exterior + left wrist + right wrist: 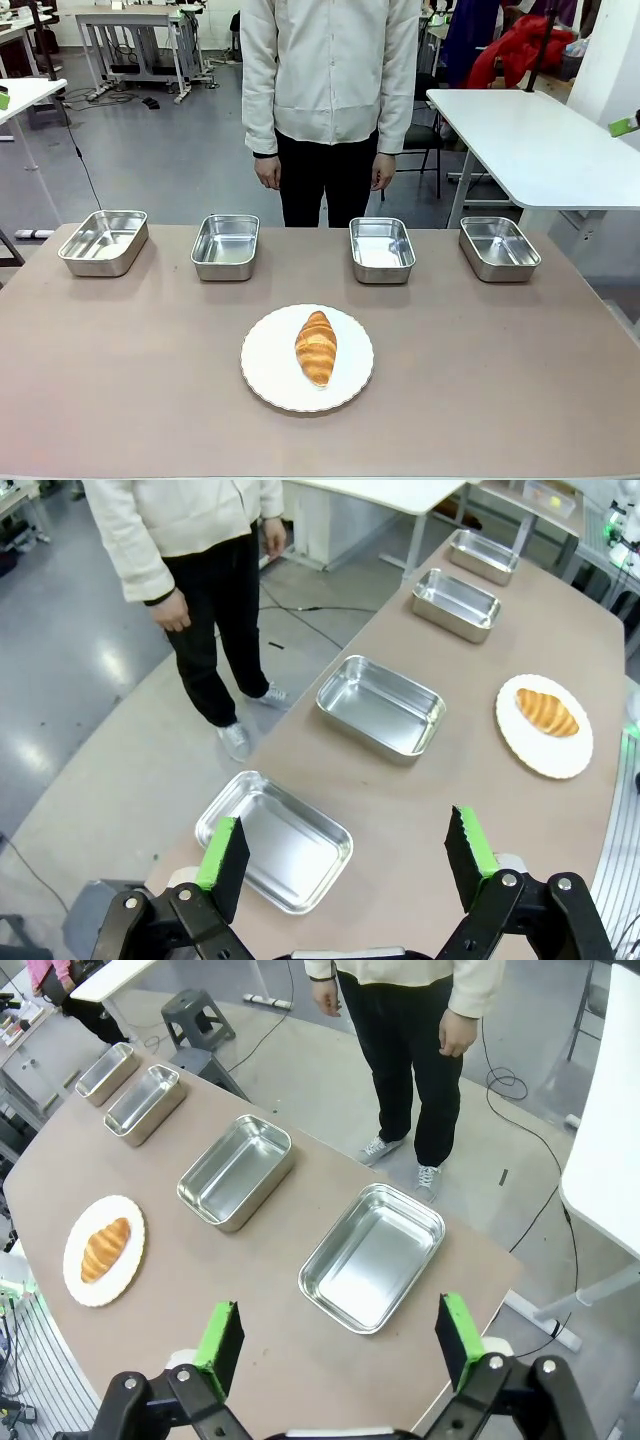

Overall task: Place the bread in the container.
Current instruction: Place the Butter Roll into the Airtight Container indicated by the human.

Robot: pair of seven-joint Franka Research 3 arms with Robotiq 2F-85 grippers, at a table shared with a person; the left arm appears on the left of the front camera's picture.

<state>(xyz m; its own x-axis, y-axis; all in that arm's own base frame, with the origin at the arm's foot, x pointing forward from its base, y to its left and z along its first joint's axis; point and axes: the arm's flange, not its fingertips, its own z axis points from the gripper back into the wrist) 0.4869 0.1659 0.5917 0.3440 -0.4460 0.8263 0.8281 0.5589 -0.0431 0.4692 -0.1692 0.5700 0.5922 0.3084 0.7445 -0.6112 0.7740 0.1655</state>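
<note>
Now, left end first: the left gripper [346, 850] is released, jaws spread wide, green pads facing each other. It hangs above the left end of the worktop [120, 390], with the far-left container [103, 242] lying below it, close by its fingers. That container sits near the worktop's far edge, its shiny floor showing. Just right of it, and apart from it, is the second container [225, 246].

At mid-worktop, nearer my side, is the white scalloped plate [262, 368]. The bread [316, 346] lies on it, long axis pointing away from me, touching only the plate. It sits in front of the gap between the second and third containers.

Past the far edge a person [330, 80] stands in a cream jacket and dark trousers, hands [267, 172] hanging at the sides, off the worktop.

Right of centre is the third container [382, 249], then the far-right container [499, 248]. All four sit in one row and look alike, so I cannot tell which one the task means.

The right gripper [338, 1340] is also released, jaws wide, hanging above the right end near the far-right container.
</note>
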